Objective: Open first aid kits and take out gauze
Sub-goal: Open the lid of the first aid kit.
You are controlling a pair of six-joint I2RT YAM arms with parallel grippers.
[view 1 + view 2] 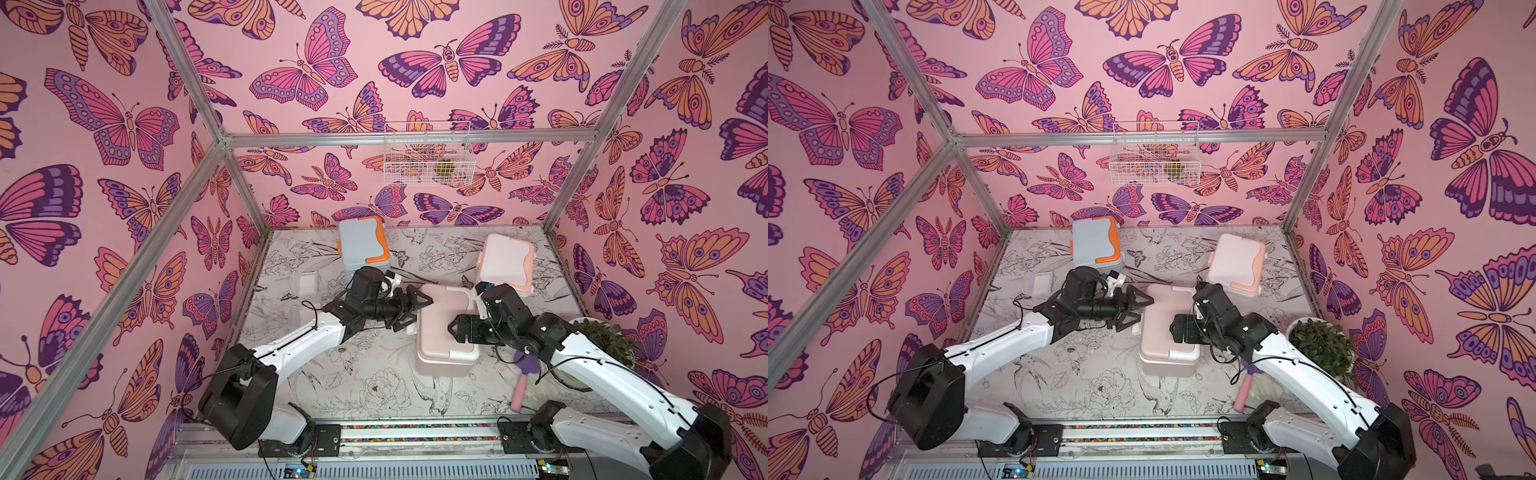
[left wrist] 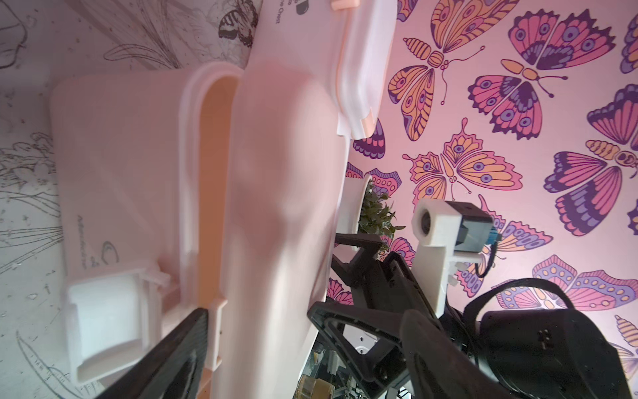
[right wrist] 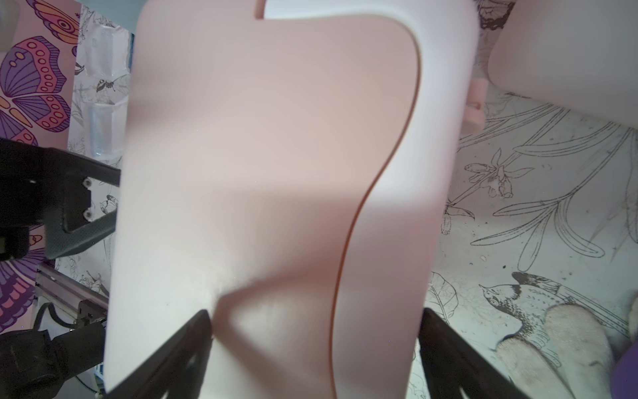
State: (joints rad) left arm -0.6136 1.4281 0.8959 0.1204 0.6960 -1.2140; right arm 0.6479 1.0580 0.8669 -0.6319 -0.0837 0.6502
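Observation:
The dusty pink first aid kit (image 1: 444,332) stands mid-table. In the left wrist view its lid (image 2: 276,207) sits slightly off the body (image 2: 121,172), with a narrow gap between them. My left gripper (image 1: 415,309) is open at the kit's left edge, its jaws astride the lid's rim (image 2: 257,311). My right gripper (image 1: 455,328) hovers open over the lid from the right (image 3: 316,317). The light blue kit (image 1: 363,243) and the white kit (image 1: 507,264) stand shut at the back. Two clear gauze packets (image 1: 305,282) (image 1: 297,316) lie on the table at the left.
A pink-handled purple brush (image 1: 521,374) lies under my right arm. A potted plant (image 1: 602,340) stands at the right wall. A wire basket (image 1: 428,153) hangs on the back wall. The patterned table (image 1: 374,374) is walled on three sides.

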